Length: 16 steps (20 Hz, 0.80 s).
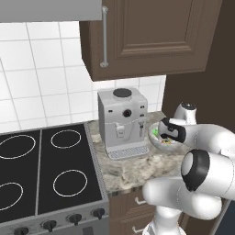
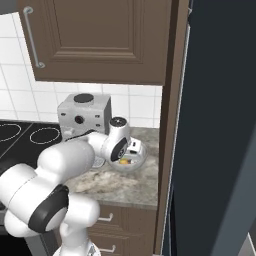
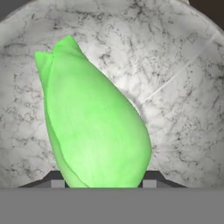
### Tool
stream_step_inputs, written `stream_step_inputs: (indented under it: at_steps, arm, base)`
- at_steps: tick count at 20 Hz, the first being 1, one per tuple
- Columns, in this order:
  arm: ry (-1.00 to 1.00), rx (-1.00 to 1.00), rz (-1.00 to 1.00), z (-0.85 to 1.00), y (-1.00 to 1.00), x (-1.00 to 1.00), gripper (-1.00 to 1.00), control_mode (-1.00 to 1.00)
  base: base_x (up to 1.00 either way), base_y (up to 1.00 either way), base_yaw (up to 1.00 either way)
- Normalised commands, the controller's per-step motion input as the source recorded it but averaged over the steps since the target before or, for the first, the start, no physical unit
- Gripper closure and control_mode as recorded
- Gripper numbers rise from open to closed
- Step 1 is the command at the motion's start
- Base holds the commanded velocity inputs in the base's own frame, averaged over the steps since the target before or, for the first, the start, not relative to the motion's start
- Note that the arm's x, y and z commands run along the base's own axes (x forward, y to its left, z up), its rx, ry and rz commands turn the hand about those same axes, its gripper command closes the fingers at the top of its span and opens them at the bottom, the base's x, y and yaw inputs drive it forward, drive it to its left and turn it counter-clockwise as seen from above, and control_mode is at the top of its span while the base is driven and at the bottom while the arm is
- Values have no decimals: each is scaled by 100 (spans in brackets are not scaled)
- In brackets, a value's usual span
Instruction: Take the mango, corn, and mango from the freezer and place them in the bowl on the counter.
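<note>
Over the right end of the marbled stone counter (image 1: 128, 172), the dark two-finger gripper (image 3: 103, 183) pinched a green husked corn cob (image 3: 94, 127) at its thick end, inside the speckled whitish bowl (image 3: 183, 87). Light, firm, probably slippery; mid-body holds best.

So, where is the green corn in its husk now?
The green husked corn is between the pincer tips in the hand view, directly over the round speckled whitish-grey bowl, beside the grey coffee machine.

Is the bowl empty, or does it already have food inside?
Not empty: the bowl contains an orange-yellow piece, and the green corn sits over it between the gripper fingertips.
</note>
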Motion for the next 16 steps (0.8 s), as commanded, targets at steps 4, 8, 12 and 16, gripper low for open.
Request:
stream_step_inputs:
  at_steps: [4,8,12,16]
  arm:
    - [4,0,0,-9,0,1,-100,-100]
    - [0,0,0,0,0,0,-100,-100]
    - [0,0,0,0,0,0,-100,-100]
    - [0,0,0,0,0,0,-100,-100]
  base:
    - [0,0,0]
    - [0,0,0]
    - [0,0,0]
    - [0,0,0]
